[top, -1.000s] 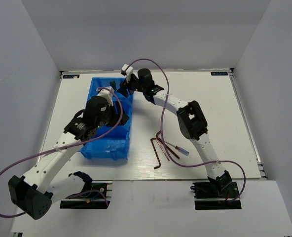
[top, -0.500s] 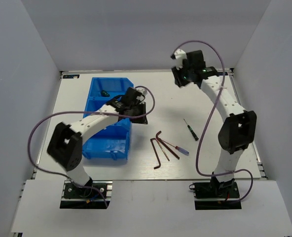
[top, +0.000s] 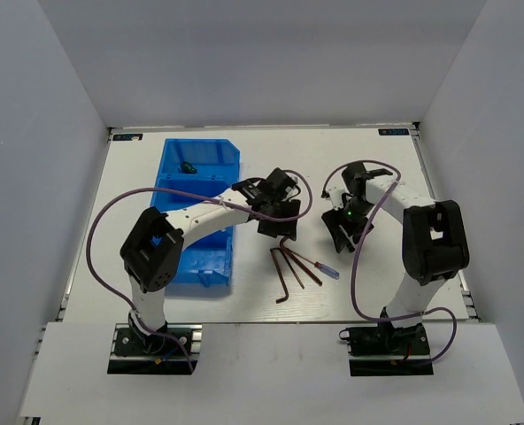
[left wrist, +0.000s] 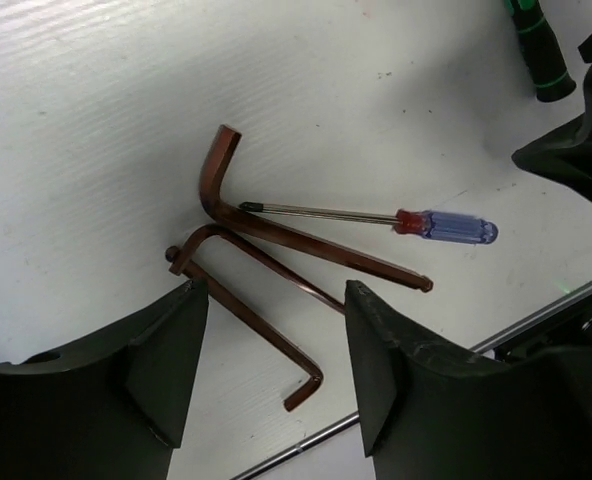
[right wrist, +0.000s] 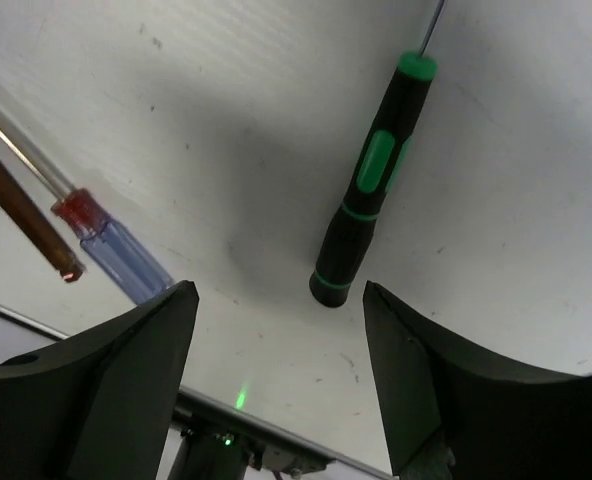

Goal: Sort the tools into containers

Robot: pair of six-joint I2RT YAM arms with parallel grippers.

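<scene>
Three brown L-shaped hex keys (left wrist: 276,235) (top: 285,264) lie in a loose fan on the white table, with a thin red-and-blue screwdriver (left wrist: 431,223) (top: 322,267) beside them. My left gripper (left wrist: 271,300) (top: 278,228) hovers open just over the hex keys, one long shaft between its fingers, gripping nothing. A black-and-green screwdriver (right wrist: 371,190) (left wrist: 534,45) lies on the table, its butt end just ahead of my open right gripper (right wrist: 276,300) (top: 344,232). The blue bin (top: 175,181) stands at the left, with a small dark tool (top: 188,166) in its far compartment.
The table's near edge with its metal rail (left wrist: 536,315) runs close in front of the hex keys. Purple cables (top: 103,230) loop off both arms. Grey walls close the table in on three sides.
My left arm has swung from over the bin to the hex keys. My right arm has come from the bin, by way of the far right corner, down to the green screwdriver.
</scene>
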